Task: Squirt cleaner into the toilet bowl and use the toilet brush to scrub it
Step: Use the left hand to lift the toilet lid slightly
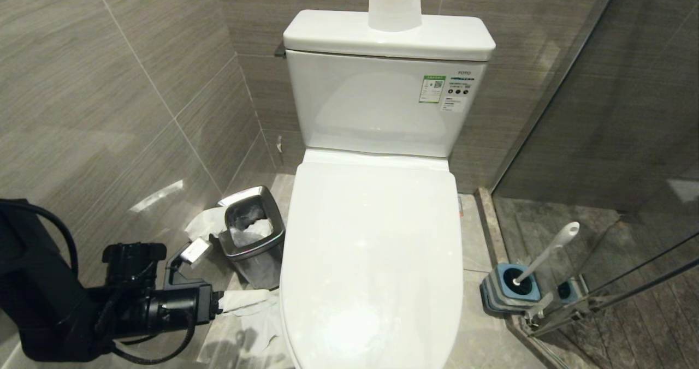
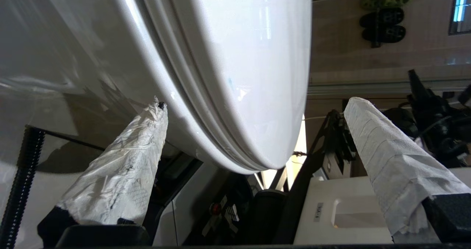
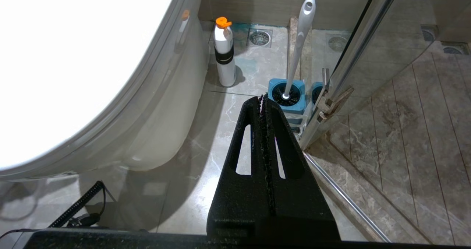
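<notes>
The toilet bowl [image 1: 371, 260] stands in the middle with its white lid down. My left gripper [image 1: 248, 301] is low at the bowl's left side, open. In the left wrist view the paper-wrapped fingers [image 2: 121, 168] of the left gripper [image 2: 257, 103] stand wide apart, with the edge of the lid and seat [image 2: 220, 76] between them. The cleaner [image 3: 225, 57], a pale bottle with an orange cap and dark band, stands on the floor beside the bowl [image 3: 92, 76]. The toilet brush [image 1: 546, 254] [image 3: 298, 46] sits in its blue holder [image 1: 510, 290]. My right gripper [image 3: 262, 98] hangs shut and empty above the floor.
A square steel bin [image 1: 254, 238] with paper in it stands left of the bowl, just beyond my left arm. Crumpled tissue [image 1: 256, 325] lies on the floor there. A white paper roll [image 1: 394, 3] stands on the tank. A glass shower door [image 1: 600, 140] closes off the right.
</notes>
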Controlling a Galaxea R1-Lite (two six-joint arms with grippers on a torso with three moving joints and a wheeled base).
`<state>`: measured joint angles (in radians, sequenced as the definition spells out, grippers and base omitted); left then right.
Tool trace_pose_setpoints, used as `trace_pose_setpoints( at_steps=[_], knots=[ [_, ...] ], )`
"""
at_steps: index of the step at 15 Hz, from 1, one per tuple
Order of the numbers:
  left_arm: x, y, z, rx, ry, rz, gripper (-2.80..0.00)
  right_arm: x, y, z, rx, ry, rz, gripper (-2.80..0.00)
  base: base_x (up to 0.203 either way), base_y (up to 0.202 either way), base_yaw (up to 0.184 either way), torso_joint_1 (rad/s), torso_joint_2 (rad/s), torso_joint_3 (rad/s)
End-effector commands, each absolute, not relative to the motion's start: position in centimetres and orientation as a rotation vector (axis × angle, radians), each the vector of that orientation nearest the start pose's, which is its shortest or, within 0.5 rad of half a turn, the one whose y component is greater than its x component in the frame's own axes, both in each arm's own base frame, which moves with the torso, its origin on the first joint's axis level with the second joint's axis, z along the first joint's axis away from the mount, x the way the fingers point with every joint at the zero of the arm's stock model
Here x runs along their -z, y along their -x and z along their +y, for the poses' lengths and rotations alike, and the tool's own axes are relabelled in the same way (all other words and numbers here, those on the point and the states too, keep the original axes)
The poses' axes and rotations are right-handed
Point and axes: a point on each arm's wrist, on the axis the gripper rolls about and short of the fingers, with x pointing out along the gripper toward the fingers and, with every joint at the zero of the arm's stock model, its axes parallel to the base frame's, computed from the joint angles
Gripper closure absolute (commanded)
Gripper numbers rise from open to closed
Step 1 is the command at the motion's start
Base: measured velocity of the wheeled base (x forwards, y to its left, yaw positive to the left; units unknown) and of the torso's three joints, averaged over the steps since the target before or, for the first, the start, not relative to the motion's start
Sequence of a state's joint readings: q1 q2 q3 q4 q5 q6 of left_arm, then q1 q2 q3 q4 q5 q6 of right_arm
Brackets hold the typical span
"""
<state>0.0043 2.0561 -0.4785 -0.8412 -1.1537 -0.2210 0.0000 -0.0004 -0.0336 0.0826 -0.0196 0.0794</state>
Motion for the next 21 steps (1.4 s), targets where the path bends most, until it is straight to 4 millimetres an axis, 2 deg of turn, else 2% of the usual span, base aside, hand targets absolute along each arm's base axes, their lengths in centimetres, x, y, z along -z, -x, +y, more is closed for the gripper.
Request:
trace_pose_setpoints(
  at_steps=[1,4,21],
  knots=[
    [-2.2,-28.3,-2.7,1.021,0.616,0.807,-2.80,-7.6,2.6,0.0,0.022,-0.080,0.048,0.00,0.000,0.000,0.000,0.000,0.00,0.000],
    [-2.1,-28.5,-3.6,1.013,0.591,0.815,-2.80,-7.7,2.6,0.0,0.022,-0.079,0.047,0.00,0.000,0.000,0.000,0.000,0.00,0.000],
    [-2.1,-28.3,-5.3,1.025,0.550,0.830,-2.80,-7.6,2.6,0.0,0.022,-0.079,0.048,0.00,0.000,0.000,0.000,0.000,0.00,0.000]
  ],
)
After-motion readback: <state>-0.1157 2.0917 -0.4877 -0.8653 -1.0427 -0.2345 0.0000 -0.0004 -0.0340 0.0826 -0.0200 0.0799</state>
